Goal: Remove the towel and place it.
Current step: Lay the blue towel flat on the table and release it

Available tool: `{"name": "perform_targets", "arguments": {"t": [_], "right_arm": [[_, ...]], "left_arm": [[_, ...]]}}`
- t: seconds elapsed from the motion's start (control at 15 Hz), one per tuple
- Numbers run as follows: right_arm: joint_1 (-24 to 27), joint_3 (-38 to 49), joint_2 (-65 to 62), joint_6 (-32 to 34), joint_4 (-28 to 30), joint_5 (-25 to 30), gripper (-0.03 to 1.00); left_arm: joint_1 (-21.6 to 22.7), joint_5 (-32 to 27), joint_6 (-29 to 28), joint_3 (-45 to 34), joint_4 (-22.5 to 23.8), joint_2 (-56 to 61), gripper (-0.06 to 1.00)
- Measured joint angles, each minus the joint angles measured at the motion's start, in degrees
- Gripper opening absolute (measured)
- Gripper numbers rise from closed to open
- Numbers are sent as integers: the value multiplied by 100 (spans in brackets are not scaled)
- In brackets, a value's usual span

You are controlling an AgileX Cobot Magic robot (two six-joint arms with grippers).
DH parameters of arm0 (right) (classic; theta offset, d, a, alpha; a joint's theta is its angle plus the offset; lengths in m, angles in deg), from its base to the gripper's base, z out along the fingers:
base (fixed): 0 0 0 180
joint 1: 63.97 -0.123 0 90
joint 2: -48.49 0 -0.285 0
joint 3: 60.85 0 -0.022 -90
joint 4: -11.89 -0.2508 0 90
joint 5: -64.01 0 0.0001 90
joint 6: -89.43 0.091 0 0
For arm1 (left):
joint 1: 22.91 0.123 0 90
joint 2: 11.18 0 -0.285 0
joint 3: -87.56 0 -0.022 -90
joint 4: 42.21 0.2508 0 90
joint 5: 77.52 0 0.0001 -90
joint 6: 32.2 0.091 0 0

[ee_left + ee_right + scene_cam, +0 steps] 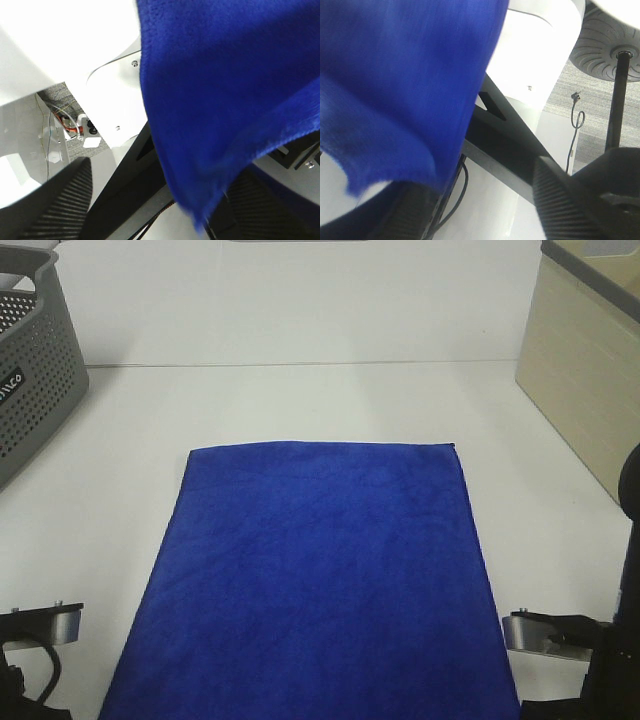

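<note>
The deep blue towel [315, 575] lies flat on the white table [300, 400], and its near end hangs over the front edge. In the left wrist view the hanging towel corner [220, 90] droops between the ribbed black fingers [55, 205] of my left gripper [165, 200], whose jaws stand wide apart. In the right wrist view the other hanging corner [400, 90] droops over one side of my right gripper [480, 200], with one finger [570, 200] showing clear and the other mostly hidden by cloth. Both grippers are low at the table's front edge. No white tag shows.
A grey perforated basket [30, 370] stands at the back left. A beige bin [585, 370] stands at the right. Arm parts show at the bottom left [40, 625] and bottom right [550, 632]. Below the table are its frame [510, 150] and cables.
</note>
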State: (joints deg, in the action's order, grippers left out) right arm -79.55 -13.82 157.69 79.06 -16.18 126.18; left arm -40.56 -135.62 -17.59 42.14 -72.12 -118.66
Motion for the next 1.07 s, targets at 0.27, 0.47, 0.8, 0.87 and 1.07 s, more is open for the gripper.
{"name": "perform_targets", "arguments": {"t": [0.27,0.47,0.8,0.87,1.07], "right_arm": [[6,0,0,0,11,69,65],[6,0,0,0,11,126,65],[6,-510,-178,6,11,390,65],[6,-710,-338,6,11,401,65],[6,-1455,-779,46,40,418,65]], "left_arm": [[0,-126,0,0,6,0,73],[0,-178,0,0,6,0,73],[0,-561,6,143,40,0,73],[0,-682,6,292,97,0,73],[0,-888,6,997,418,0,73]]}}
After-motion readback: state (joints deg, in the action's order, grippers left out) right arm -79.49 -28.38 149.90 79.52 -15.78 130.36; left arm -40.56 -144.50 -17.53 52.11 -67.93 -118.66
